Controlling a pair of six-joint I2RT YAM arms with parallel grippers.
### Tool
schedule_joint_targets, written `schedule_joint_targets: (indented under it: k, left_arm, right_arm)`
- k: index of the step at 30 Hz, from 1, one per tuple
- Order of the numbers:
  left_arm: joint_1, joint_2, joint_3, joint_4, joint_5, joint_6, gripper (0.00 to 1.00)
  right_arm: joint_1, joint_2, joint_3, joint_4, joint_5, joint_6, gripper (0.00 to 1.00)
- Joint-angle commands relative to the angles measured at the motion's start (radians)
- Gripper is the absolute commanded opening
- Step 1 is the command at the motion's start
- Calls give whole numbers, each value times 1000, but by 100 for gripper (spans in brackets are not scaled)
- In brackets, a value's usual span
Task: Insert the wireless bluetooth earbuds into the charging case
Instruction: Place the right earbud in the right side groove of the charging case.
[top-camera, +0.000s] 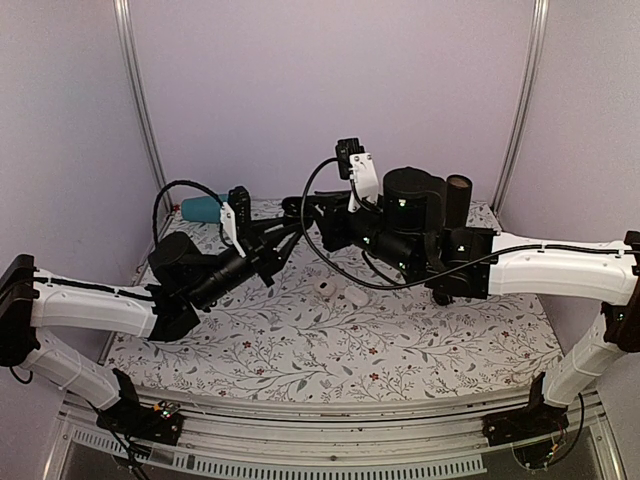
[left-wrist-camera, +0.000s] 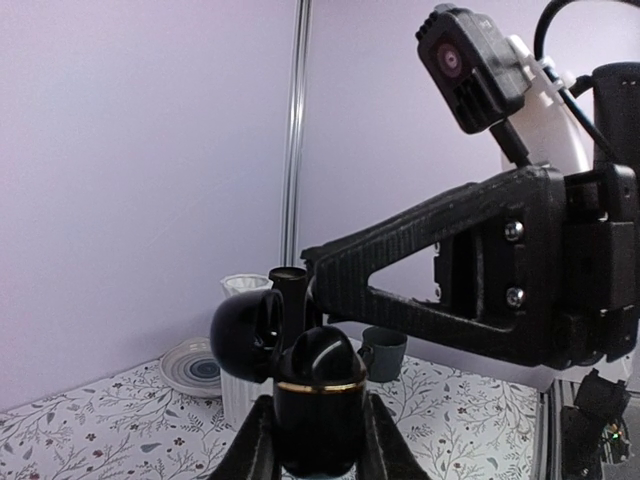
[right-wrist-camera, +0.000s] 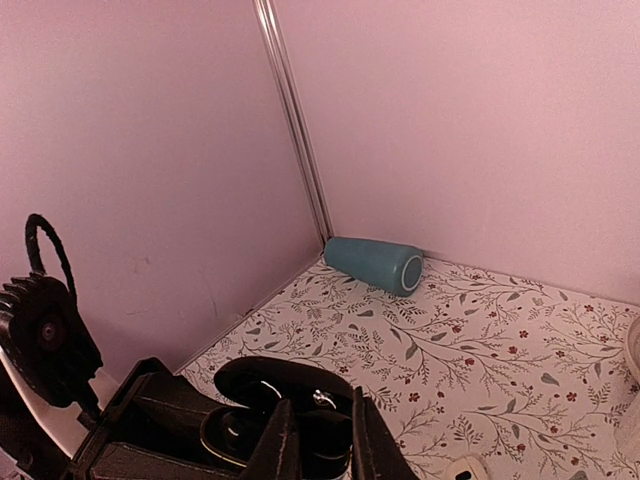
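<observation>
My left gripper (left-wrist-camera: 318, 445) is shut on the charging case (left-wrist-camera: 318, 420), a black pebble-shaped case with a gold rim, and holds it upright in the air. Its lid (left-wrist-camera: 245, 335) is swung open to the left. A black earbud (left-wrist-camera: 322, 355) sits domed in the case's top. My right gripper (right-wrist-camera: 322, 445) is letting go of that earbud (right-wrist-camera: 325, 440), right over the open case (right-wrist-camera: 228, 435). In the top view both grippers meet above the back middle of the table, left (top-camera: 283, 238) and right (top-camera: 302, 213). The second earbud is not visible.
A teal cylinder (top-camera: 205, 208) lies at the back left corner. Two small white oval cases (top-camera: 338, 293) lie on the floral cloth below the grippers. A black cylinder (top-camera: 458, 195), a white vase (left-wrist-camera: 240, 385), a plate (left-wrist-camera: 193, 367) and a grey cup (left-wrist-camera: 383, 352) stand at the back.
</observation>
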Motion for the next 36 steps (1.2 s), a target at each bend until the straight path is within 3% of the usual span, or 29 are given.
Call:
schedule_joint_targets:
  k: [1, 25, 27, 36]
  left_arm:
    - [0, -18, 40, 78, -63, 0, 0]
    - [-1, -24, 31, 82, -55, -5, 0]
    - [1, -26, 28, 84, -55, -5, 0]
    - [1, -26, 23, 98, -39, -7, 0]
  right_arm:
    - [20, 3, 5, -89, -109, 15, 15]
    - [19, -3, 28, -113, -164, 40, 18]
    - [19, -5, 32, -120, -164, 42, 23]
    - [20, -10, 47, -132, -178, 48, 27]
